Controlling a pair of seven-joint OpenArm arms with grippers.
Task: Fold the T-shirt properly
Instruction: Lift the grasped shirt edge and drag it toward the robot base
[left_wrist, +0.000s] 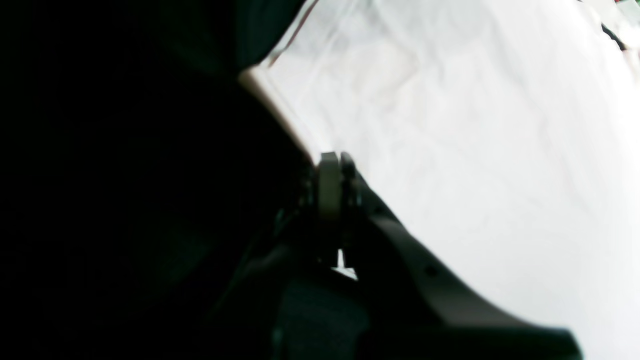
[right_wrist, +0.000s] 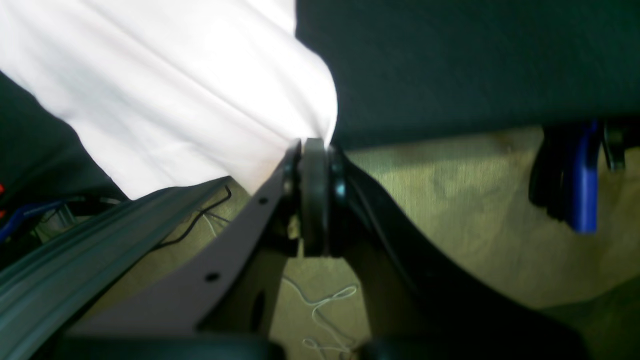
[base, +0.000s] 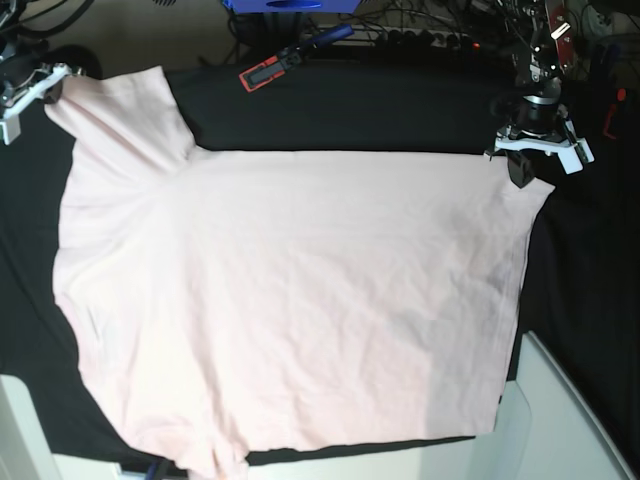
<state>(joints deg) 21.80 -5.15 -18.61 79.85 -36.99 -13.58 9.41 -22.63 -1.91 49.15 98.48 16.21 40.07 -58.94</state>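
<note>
A: Base view, far left first. What's there?

B: Right gripper (base: 40, 85), at the table's back-left corner. Jaws pinched tight on the T-shirt (base: 290, 300), at a sleeve tip. Right wrist cam confirms: fabric bunched between the closed fingers (right_wrist: 312, 165).

A: And the shirt itself?

B: Pale pink, plain side up, spread flat on the black cloth (base: 340, 110), mid-table. Some creases. One sleeve runs out to the back-left corner, another sits at the front edge, bottom left. Hem is along the right side.

A: Behind it?

B: Red-and-black clamp (base: 265, 72) on the cloth near the back edge, apart from the shirt.

A: Right side?

B: Left gripper (base: 520, 170), on the shirt's back-right hem corner. Jaws together; left wrist cam shows them closed at the fabric edge (left_wrist: 300, 125), so clamped on it.
</note>
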